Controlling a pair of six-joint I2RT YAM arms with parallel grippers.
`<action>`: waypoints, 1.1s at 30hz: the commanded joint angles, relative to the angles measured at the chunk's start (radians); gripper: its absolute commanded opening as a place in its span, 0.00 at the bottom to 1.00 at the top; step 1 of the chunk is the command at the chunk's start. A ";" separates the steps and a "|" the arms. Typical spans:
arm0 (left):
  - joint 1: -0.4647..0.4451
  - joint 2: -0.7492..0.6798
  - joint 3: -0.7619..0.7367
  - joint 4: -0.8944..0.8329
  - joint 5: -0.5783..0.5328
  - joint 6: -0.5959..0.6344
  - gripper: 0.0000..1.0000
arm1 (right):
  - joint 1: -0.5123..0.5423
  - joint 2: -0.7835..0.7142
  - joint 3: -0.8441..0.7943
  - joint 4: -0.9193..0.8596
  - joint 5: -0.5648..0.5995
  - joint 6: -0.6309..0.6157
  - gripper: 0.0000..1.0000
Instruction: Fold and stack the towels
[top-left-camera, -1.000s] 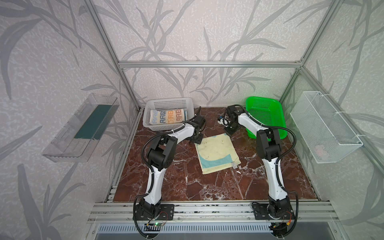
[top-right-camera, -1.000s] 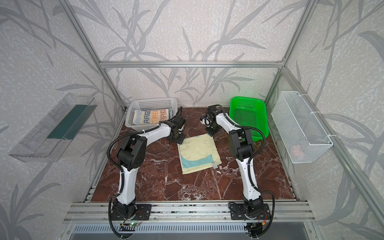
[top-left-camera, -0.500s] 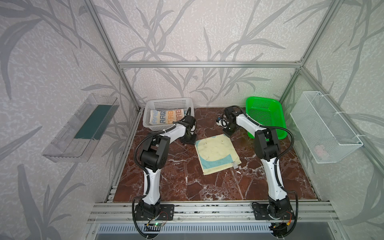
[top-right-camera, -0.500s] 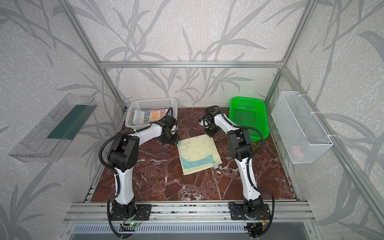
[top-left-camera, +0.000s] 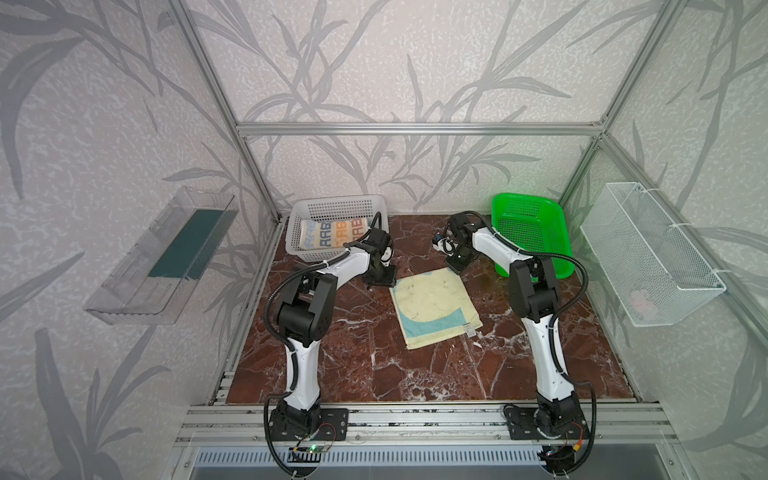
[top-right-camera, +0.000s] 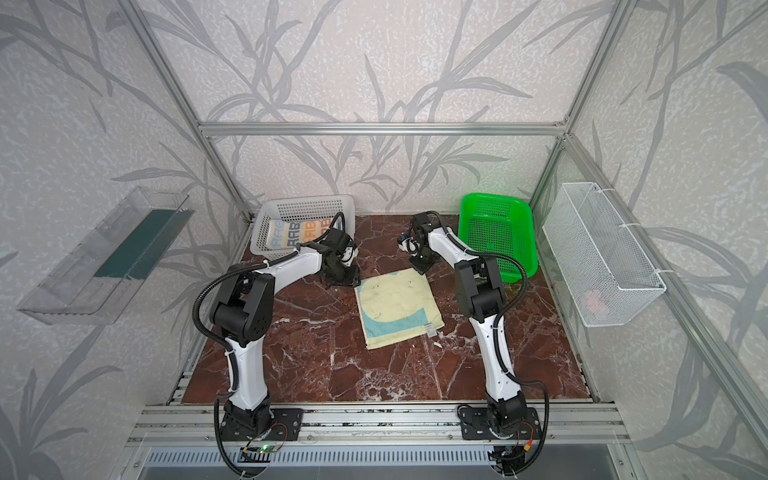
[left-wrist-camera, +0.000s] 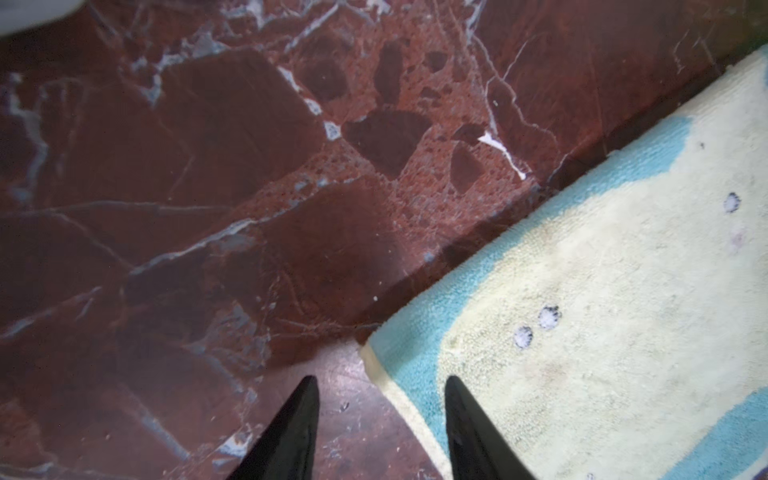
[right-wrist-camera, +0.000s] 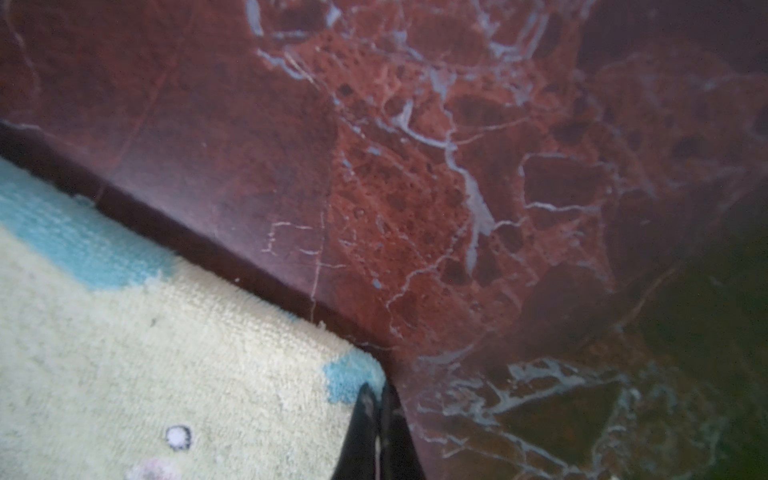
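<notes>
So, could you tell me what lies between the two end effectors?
The far edge of the teal and yellow towel, visible in both top views.

A white basket (top-left-camera: 332, 210) and a green basket (top-left-camera: 528, 232) stand at the marble table's (top-left-camera: 353, 365) far edge.

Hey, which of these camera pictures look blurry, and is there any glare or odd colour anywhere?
Right wrist view: soft all over, the towel pile fuzzy, a green cast in one corner. Left wrist view: sharper, with a pale sheen on the marble by the left gripper. Both top views: crisp, evenly lit.
</notes>
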 joint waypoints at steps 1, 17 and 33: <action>-0.002 0.015 0.043 -0.021 0.009 -0.002 0.44 | 0.003 -0.010 -0.029 -0.019 0.019 -0.009 0.00; -0.005 0.100 0.057 -0.047 -0.042 -0.011 0.32 | 0.007 -0.037 -0.050 -0.011 0.019 -0.015 0.00; -0.066 0.170 0.094 -0.163 -0.202 0.017 0.21 | 0.009 -0.055 -0.054 -0.011 0.024 -0.018 0.00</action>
